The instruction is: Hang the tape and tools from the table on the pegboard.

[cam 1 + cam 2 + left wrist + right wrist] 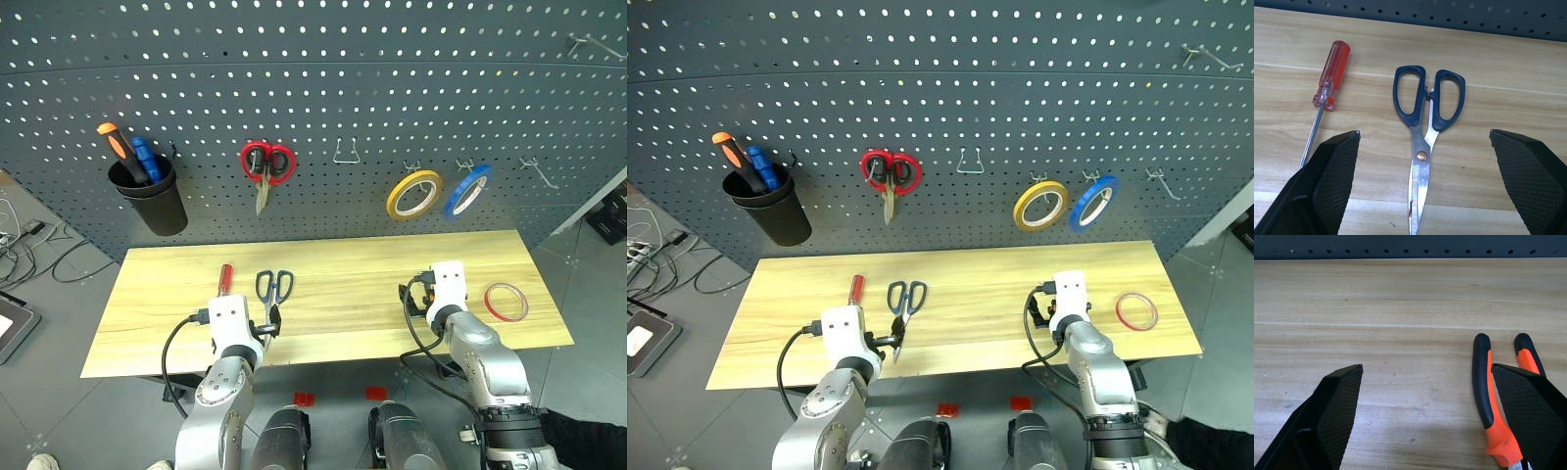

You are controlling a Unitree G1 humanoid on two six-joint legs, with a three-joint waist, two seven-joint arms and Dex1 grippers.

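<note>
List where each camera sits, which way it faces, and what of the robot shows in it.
Left and right eye: on the head, looking forward and down at the table and pegboard; both arms show.
Left wrist: along the open left gripper, above the blue-handled scissors and red screwdriver.
Right wrist: along the open right gripper, beside the pliers.
Shared: eye and left wrist views show the scissors.

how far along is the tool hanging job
Red-handled scissors, yellow tape and blue tape already hang on the pegboard. The red tape, red-handled screwdriver, blue-handled scissors and pliers all lie on the table. Nothing is in hand: the left gripper hovers open over the scissors, the right gripper open beside the pliers. All four items remain for the pegboard.
</note>
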